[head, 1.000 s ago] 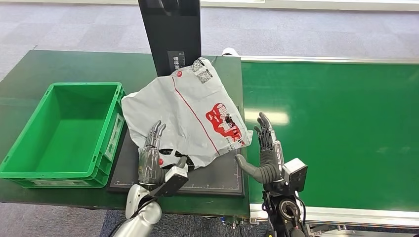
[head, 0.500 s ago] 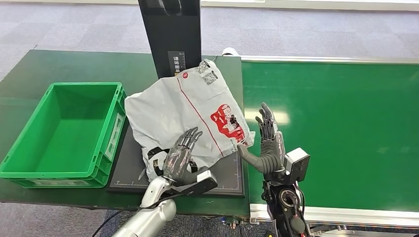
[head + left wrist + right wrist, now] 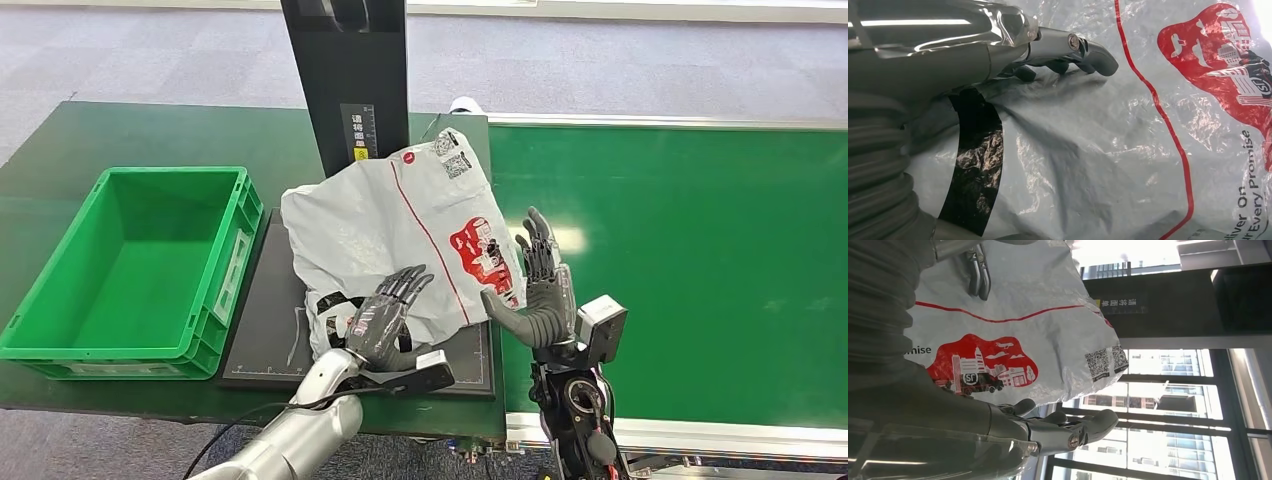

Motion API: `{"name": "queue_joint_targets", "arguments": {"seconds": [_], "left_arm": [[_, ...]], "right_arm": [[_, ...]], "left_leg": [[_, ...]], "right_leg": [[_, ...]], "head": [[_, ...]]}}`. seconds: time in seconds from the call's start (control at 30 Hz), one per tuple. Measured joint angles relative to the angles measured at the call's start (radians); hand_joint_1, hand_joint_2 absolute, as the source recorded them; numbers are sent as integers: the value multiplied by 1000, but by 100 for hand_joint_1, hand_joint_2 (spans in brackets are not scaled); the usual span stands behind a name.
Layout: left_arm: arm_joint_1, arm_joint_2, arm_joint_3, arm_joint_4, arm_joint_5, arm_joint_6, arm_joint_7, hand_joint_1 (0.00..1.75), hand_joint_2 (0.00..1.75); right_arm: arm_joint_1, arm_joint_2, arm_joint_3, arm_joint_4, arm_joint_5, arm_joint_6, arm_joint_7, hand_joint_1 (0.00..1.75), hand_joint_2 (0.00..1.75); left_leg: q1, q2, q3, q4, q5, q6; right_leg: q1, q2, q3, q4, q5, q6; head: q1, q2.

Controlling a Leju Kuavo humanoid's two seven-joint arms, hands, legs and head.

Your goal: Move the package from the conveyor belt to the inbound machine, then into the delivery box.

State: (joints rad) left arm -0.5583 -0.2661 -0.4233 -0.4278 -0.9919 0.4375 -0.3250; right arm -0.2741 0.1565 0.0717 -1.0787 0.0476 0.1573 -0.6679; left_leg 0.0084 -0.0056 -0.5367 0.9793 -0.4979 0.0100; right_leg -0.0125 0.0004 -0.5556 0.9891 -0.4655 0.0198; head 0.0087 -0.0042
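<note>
Starting at the left, your green delivery box (image 3: 125, 265) sits open on the dark green bench (image 3: 150, 135), just beside the black platform of the inbound machine (image 3: 345, 70), and nothing about it has shifted.

What has changed is the package (image 3: 400, 235): over the last second it has slid to the right across the platform, its near-left corner pulling away from the box, and its far corner with the printed codes now lies to the right of the machine's black column. Your left robot hand (image 3: 385, 322) has swung in from the package's near-left corner and now lies on its near edge, fingers spread flat on the plastic; I judge it is pressing, not gripping. Your right robot hand (image 3: 535, 290) has barely moved: it stands upright and open at the package's right edge, at the seam with the conveyor belt (image 3: 680, 260), palm towards the bag, touching it or just short.

So the package is on the inbound machine and bracketed between both palms; the box step is not yet done.

The package is a soft, crinkled grey mailer with a red line, a red logo and black tape (image 3: 973, 165), and it looks limp
</note>
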Motion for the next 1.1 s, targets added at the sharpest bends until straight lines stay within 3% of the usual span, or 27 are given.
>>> {"name": "queue_joint_targets", "arguments": {"seconds": [0.03, 0.17, 0.27, 0.63, 0.9, 1.1], "left_arm": [[-2, 1, 0, 3, 1, -1, 0, 31, 175], [-2, 7, -6, 13, 9, -3, 0, 145, 175], [-3, 12, -13, 18, 4, -12, 4, 170, 175], [-44, 26, -32, 26, 20, -26, 1, 175, 175], [-10, 50, 38, -40, 257, 116, -210, 175, 175], [89, 93, 126, -273, 526, 131, -360, 175, 175]], "right_arm": [[-2, 0, 0, 3, 0, 2, -1, 0, 175], [-12, 0, 0, 15, 0, 4, -1, 0, 175], [-8, -1, 0, 16, 0, 2, -1, 0, 175], [21, -9, -1, 3, 0, -10, 1, 0, 175], [46, -12, -3, 1, 8, -11, 3, 0, 175], [72, -13, -6, -7, 10, -28, -2, 0, 175]], "left_leg": [[0, 0, 0, 0, 0, 0], [0, 0, 0, 0, 0, 0], [0, 0, 0, 0, 0, 0], [0, 0, 1, 0, 0, 0], [0, 0, 0, 0, 0, 0], [0, 0, 0, 0, 0, 0]], "right_leg": [[0, 0, 0, 0, 0, 0], [0, 0, 0, 0, 0, 0], [0, 0, 0, 0, 0, 0], [0, 0, 1, 0, 0, 0], [0, 0, -1, 2, 0, 0], [0, 0, -2, 2, 0, 0]], "head": [[0, 0], [0, 0], [0, 0], [0, 0], [0, 0], [0, 0]]}}
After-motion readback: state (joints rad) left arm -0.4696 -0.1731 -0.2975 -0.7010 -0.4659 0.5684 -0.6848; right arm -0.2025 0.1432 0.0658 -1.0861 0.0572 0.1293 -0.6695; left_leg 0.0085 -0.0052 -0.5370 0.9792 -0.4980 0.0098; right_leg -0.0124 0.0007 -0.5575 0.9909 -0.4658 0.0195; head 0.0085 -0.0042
